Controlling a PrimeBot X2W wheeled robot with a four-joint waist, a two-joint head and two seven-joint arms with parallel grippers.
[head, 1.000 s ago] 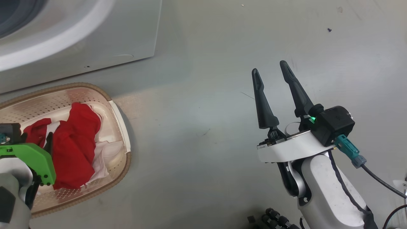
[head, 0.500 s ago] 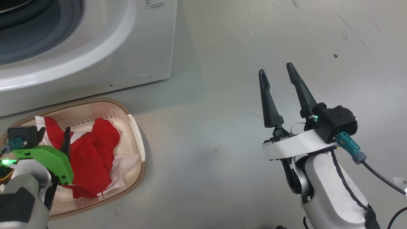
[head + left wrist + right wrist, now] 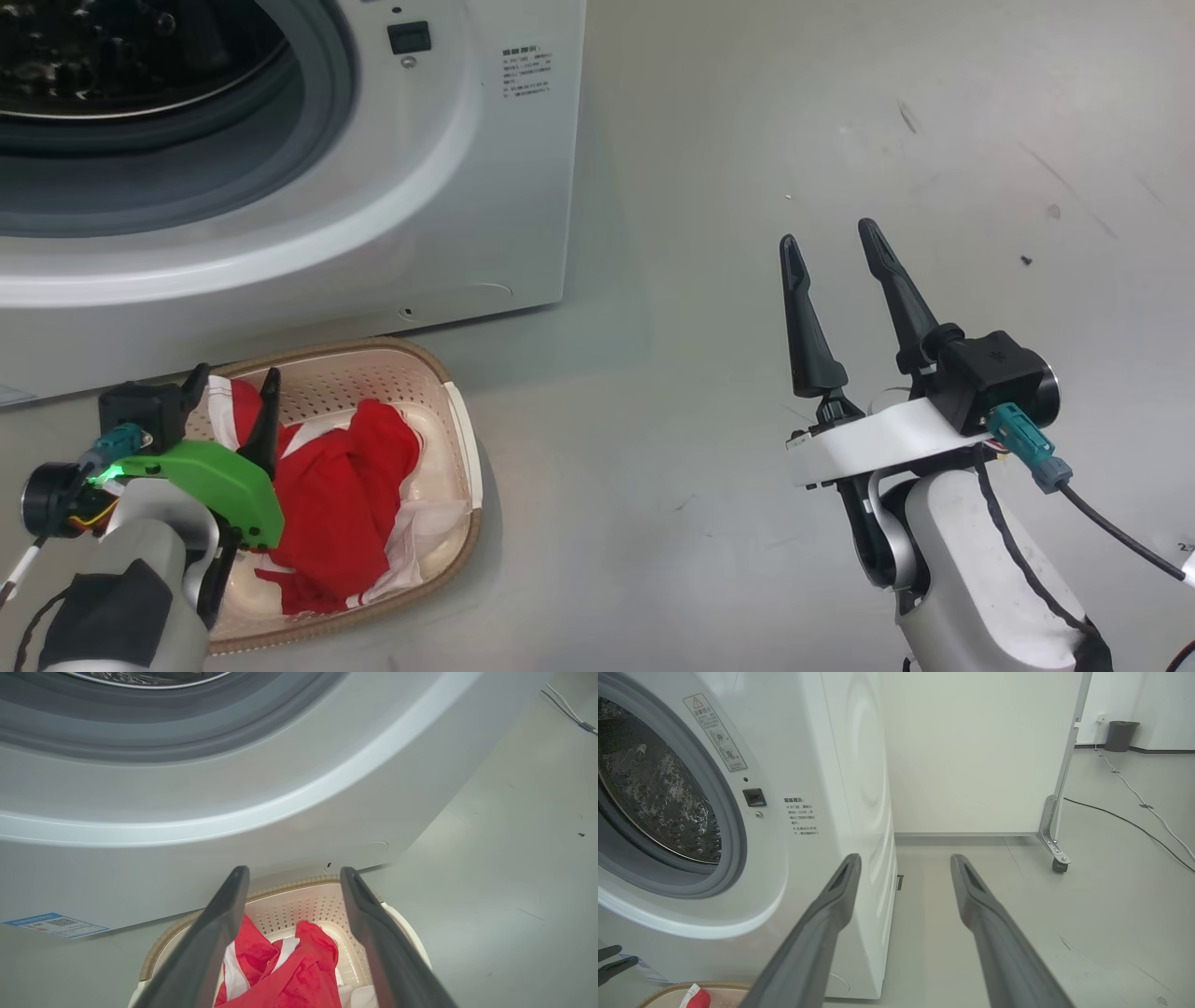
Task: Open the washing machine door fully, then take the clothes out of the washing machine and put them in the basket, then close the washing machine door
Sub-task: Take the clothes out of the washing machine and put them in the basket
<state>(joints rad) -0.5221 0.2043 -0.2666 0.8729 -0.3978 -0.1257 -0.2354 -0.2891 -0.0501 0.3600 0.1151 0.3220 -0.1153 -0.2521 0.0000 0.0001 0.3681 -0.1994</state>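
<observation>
Your washing machine [image 3: 448, 187] stands with its drum [image 3: 112, 56] mouth uncovered. The basket [image 3: 373, 350] sits just before it, clothes [image 3: 345, 504] heaped inside. Your left gripper [image 3: 236, 378] hangs above them, spread wide, empty; your right gripper [image 3: 830, 238], over the floor [image 3: 653, 420], likewise.

Holds the left gripper [image 3: 236, 375] at eight o'clock in the head view, fingers spread and empty, tips aimed toward twelve. Carries a green wrist bracket [image 3: 219, 476] atop the pale left forearm [image 3: 140, 579], which rises from seven o'clock. Sets the right gripper [image 3: 829, 235] at three o'clock, dark fingers parted, empty, leaning toward eleven. Bends the white right forearm [image 3: 971, 560] up from five o'clock, with a black wrist camera [image 3: 994, 369] at its outer side.
</observation>
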